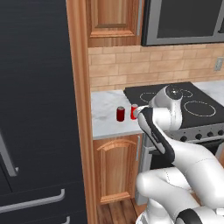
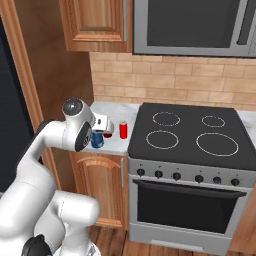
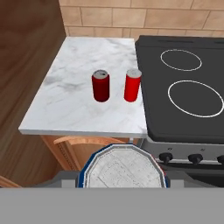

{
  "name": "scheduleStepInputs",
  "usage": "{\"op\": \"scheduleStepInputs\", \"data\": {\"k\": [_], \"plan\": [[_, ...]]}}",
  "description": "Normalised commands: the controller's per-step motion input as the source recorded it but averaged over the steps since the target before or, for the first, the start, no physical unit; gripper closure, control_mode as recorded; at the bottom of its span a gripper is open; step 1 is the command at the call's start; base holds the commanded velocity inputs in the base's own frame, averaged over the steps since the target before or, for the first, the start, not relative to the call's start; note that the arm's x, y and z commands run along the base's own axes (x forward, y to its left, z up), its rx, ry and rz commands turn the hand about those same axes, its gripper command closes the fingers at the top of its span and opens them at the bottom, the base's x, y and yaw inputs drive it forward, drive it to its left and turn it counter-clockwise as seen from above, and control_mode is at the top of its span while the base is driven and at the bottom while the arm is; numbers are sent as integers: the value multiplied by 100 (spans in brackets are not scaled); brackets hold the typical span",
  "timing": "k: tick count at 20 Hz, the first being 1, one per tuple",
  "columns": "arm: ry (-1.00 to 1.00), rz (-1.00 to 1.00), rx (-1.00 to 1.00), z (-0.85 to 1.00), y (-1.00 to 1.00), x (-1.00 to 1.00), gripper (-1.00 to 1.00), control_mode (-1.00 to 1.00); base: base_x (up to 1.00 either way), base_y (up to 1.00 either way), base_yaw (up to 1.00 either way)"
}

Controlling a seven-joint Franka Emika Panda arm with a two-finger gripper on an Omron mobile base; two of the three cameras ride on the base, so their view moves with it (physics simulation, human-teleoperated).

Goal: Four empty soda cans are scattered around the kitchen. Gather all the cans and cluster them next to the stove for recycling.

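Two red soda cans stand upright on the marble counter (image 3: 65, 105) just left of the stove (image 3: 183, 118): a darker one (image 3: 100, 85) and a brighter one (image 3: 132, 85) nearest the cooktop edge. My gripper (image 2: 100, 131) is shut on a blue soda can (image 2: 96, 141), whose silver top (image 3: 122, 168) sits close at the bottom of the hand view. The held can hangs over the counter's front edge, short of the red pair. From the left base view my arm partly covers the brighter red can (image 1: 133, 112); the darker one (image 1: 120, 113) is in full sight.
A tall wooden panel (image 1: 78, 109) and a dark fridge (image 1: 35, 109) close off the counter's left side. A brick wall runs behind. A microwave (image 2: 195, 25) and a wooden wall cabinet (image 2: 95, 22) hang overhead. Bare marble lies left of the red cans.
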Motion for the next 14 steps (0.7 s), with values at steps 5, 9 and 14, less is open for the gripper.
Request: {"op": "scheduleStepInputs", "data": {"k": [5, 9, 14], "plan": [[0, 0, 0, 0, 0, 0, 100, 100, 0, -6, 0], [0, -1, 0, 0, -28, 1, 100, -100, 0, 0, 0], [-2, 0, 1, -1, -29, 9, 100, -100, 0, 0, 0]]}}
